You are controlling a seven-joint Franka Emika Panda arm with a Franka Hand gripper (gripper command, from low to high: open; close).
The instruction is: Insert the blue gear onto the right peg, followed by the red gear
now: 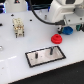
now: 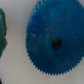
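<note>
The blue gear (image 2: 45, 35) fills the wrist view, lying flat on the white table with its dark centre hole showing. In the exterior view only a bit of the blue gear (image 1: 67, 31) shows under the arm. My gripper (image 1: 62, 28) hangs just above it; its fingers are dark and partly hidden, and only one's green tip shows in the wrist view. The red gear (image 1: 57, 38) lies flat beside the blue one, toward the plate. The right peg (image 1: 51, 50) stands upright on the black-framed grey plate (image 1: 44, 59), with nothing on it.
A shorter, fainter pin (image 1: 36, 54) stands on the plate's other end. A beige block (image 1: 18, 27) stands at the exterior view's left. A black cable (image 1: 42, 19) runs behind. My finger's dark green tip (image 2: 2, 35) shows at the wrist view's edge.
</note>
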